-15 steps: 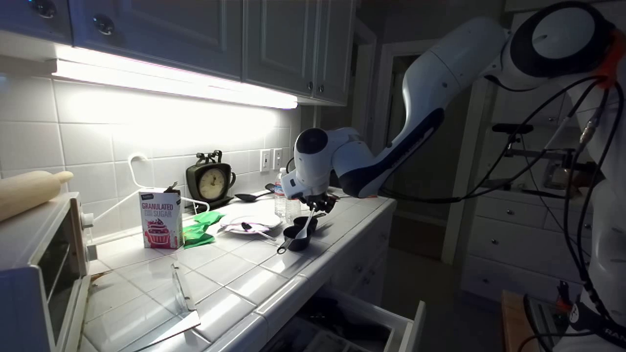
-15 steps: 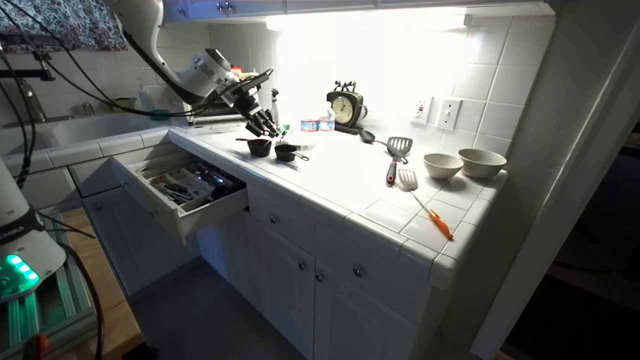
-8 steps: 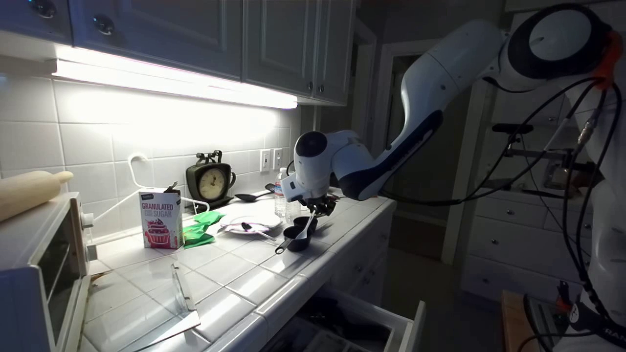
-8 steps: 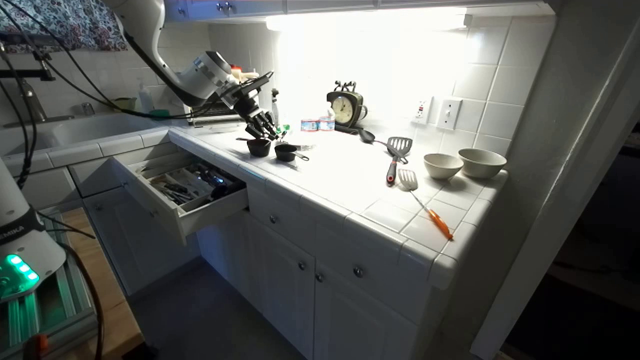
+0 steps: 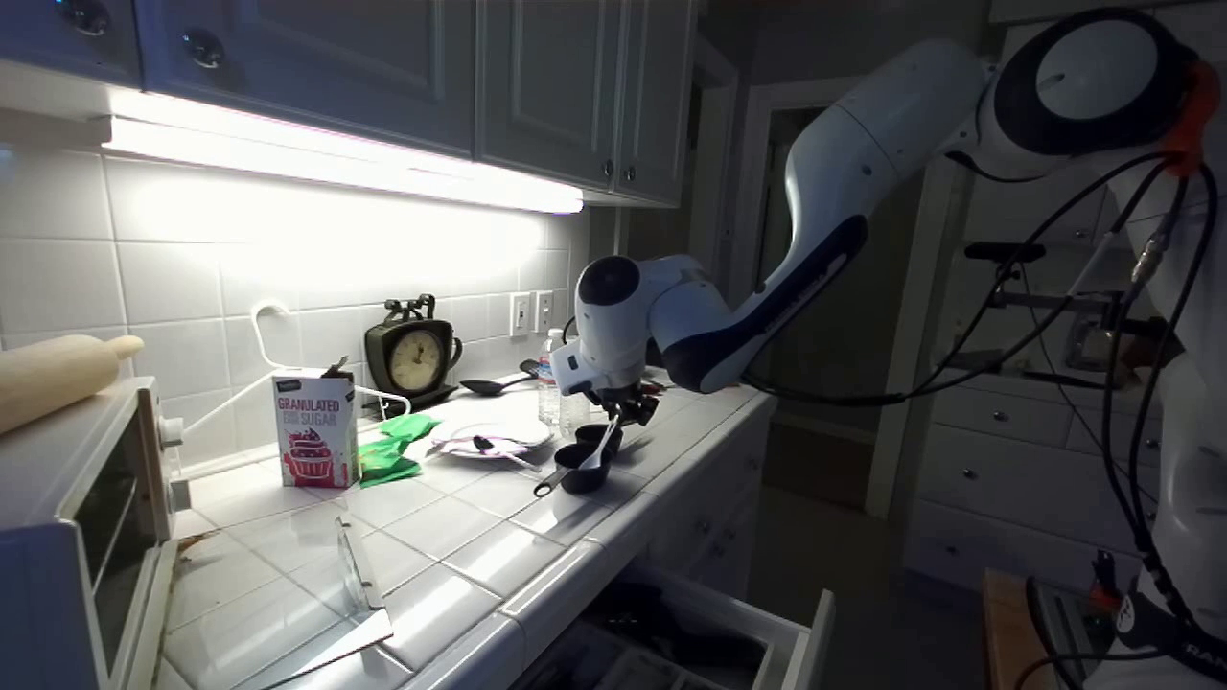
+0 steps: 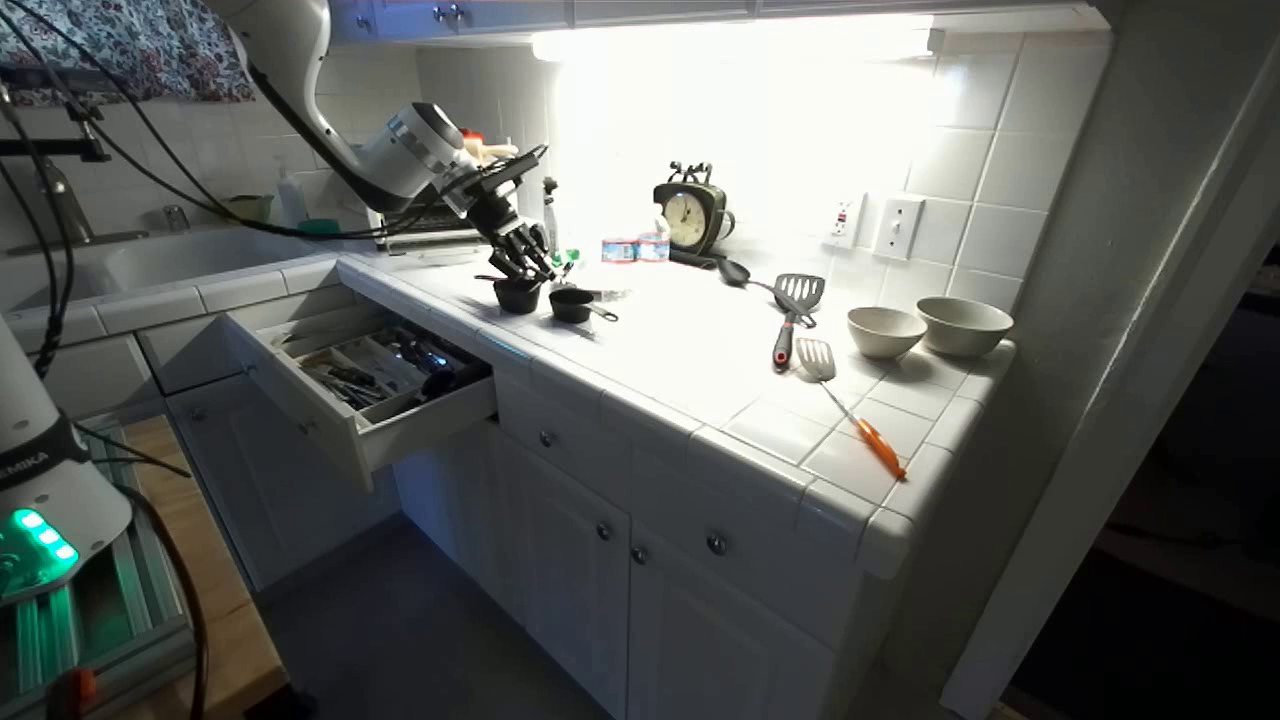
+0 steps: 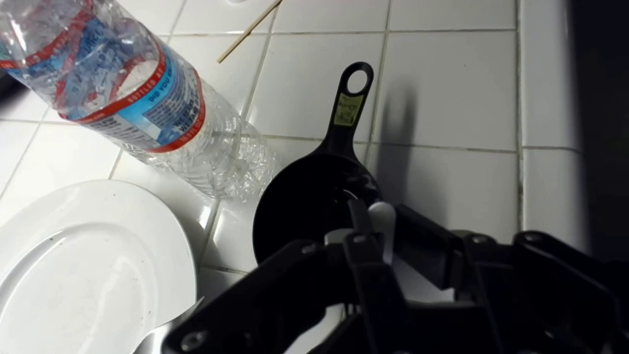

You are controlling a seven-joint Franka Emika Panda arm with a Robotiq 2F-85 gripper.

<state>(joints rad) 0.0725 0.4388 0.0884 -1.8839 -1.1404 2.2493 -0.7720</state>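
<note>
My gripper (image 5: 623, 412) is shut on the handle of a white spoon (image 5: 601, 445), which slants down into a black measuring cup (image 5: 582, 479). That cup stands below the gripper (image 6: 538, 272) in an exterior view, its handle pointing left. Beside it is a second black cup (image 6: 571, 307), whose handle points the opposite way. The wrist view shows this second cup (image 7: 295, 211) just past the fingers, and the rounded handle end of the spoon (image 7: 382, 219) between them. The spoon's bowl and the cup it dips into are hidden there behind the gripper (image 7: 388, 231).
A clear bottle (image 7: 147, 93) and white plates (image 7: 177, 236) are close to the cups. A sugar box (image 5: 316, 431), green bag (image 5: 390, 460) and dial clock (image 5: 414, 356) stand farther along. The drawer (image 6: 430, 440) hangs open below the counter edge. Spatulas (image 6: 800, 292) and bowls (image 6: 885, 332) lie beyond.
The gripper has come down slightly with the spoon. The cup under it has shifted a little, its handle moving left in an exterior view. Over the last half second little else differs.
</note>
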